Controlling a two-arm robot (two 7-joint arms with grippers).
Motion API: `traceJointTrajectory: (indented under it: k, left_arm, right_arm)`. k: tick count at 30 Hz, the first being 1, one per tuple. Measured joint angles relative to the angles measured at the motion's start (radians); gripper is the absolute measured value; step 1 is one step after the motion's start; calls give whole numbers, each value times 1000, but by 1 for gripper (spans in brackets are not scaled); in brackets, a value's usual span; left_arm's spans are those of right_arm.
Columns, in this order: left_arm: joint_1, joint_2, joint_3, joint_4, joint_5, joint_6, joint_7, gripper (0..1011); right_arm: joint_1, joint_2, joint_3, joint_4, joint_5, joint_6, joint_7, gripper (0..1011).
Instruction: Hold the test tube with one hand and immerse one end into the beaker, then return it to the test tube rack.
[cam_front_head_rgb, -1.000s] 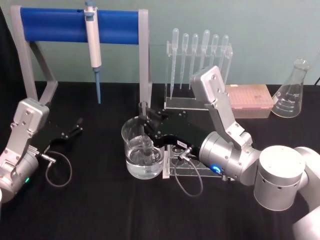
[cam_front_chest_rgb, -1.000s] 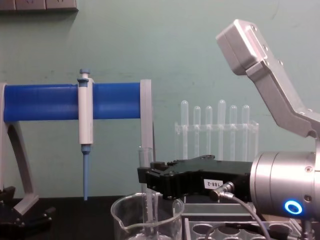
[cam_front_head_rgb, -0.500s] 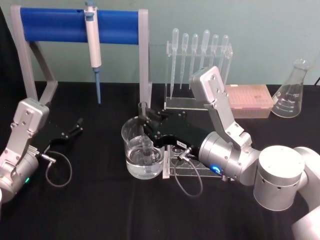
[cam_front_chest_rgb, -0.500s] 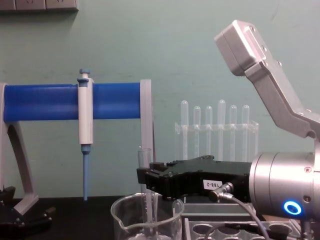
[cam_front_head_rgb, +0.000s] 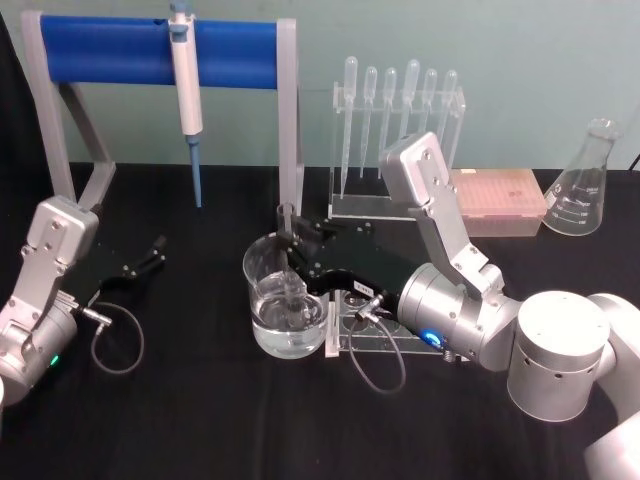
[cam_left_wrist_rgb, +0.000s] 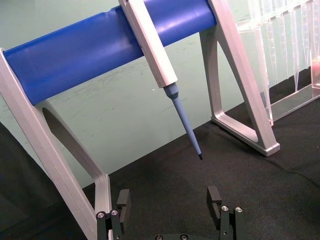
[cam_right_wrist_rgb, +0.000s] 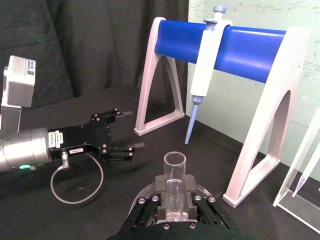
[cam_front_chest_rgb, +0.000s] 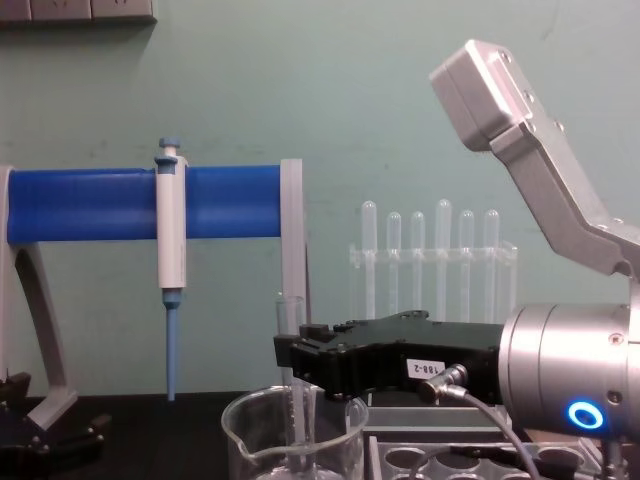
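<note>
Because the task wants one end wetted, the right gripper (cam_front_head_rgb: 291, 238) holds the test tube (cam_right_wrist_rgb: 175, 176) by its upper part, fingers clamped on the glass from both sides. That leaves the lower length free to go down into the beaker (cam_front_head_rgb: 260, 268) at the centre of the head view. The tube stands upright, its long axis vertical. Its open rim is up (just above the black fingers in the chest view) and its rounded end points down inside the beaker. That end seems to reach the clear liquid (cam_front_head_rgb: 288, 330), though through the curved glass I cannot be sure how deep.

The beaker sits just left of the test tube rack (cam_front_chest_rgb: 430, 458), which lies under the gripper's body at lower centre-right of the chest view, so the return looks like a short lift and a shift rightward.

The left gripper (cam_left_wrist_rgb: 167, 197) rests low at the left of the head view, well apart from the beaker, its fingers spread with nothing between them. It sits below the blue stand (cam_front_head_rgb: 120, 50) that carries the white-and-blue pipette (cam_front_head_rgb: 185, 70).
</note>
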Motion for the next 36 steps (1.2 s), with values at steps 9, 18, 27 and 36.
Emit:
traceJointTrajectory:
  k: [9, 18, 27, 36]
  left_arm:
    - [0, 0, 0, 0, 0, 0, 0, 1000]
    - [0, 0, 0, 0, 0, 0, 0, 1000]
    - [0, 0, 0, 0, 0, 0, 0, 1000]
    - [0, 0, 0, 0, 0, 0, 0, 1000]
  right_arm:
    - [0, 0, 0, 0, 0, 0, 0, 222]
    - [0, 0, 0, 0, 1, 0, 0, 221]
    - [0, 0, 0, 0, 1, 0, -1, 221]
    - [0, 0, 0, 0, 1, 0, -1, 221]
